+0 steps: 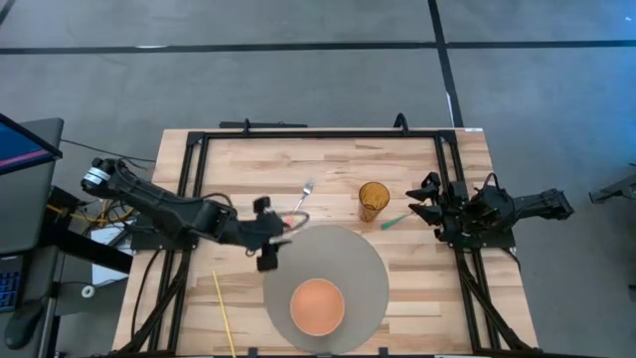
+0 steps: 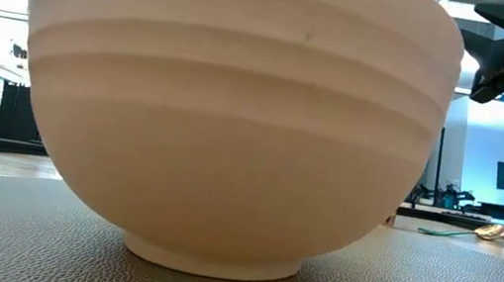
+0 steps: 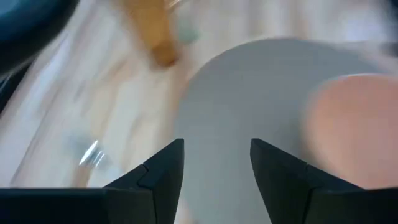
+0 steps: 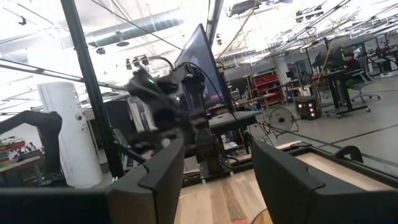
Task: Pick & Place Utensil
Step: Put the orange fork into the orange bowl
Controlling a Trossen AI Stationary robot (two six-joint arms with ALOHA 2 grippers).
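nearest the camera edge of the bench [image 1: 427,298] there's a yellow stick [image 1: 223,310] lying near left, and the big round grey mat [image 1: 368,278] with a peach bowl [image 1: 317,304] sitting on it. in the low view that bowl fills almost everything, so no help there.

a bit farther back, the left gripper [image 1: 270,239] hangs over the left edge of the mat. in its wrist view the fingers [image 3: 158,177] are spread apart with only mat showing between them, so it's open and holding nothing.

just beyond it are the utensils: a fork [image 1: 304,191] lying at an angle on the wood, its reddish handle right at the far-left rim of the mat. to the right is an amber cup [image 1: 374,200] and a green-handled spoon [image 1: 396,221] just beside it. my guess is the fork is the target, but that's only a guess.

the right gripper [image 1: 425,202] is parked at the right edge of the bench, lifted and looking out into the room, fingers [image 4: 155,177] apart, nothing in them.

what could go wrong: the fork lies flat on wood, so a shallow pinch could slide off it or just shove it along. the mat edge is close by, so a sloppy descent could catch it. and the wrist view is blurry, so lining up looks iffy.
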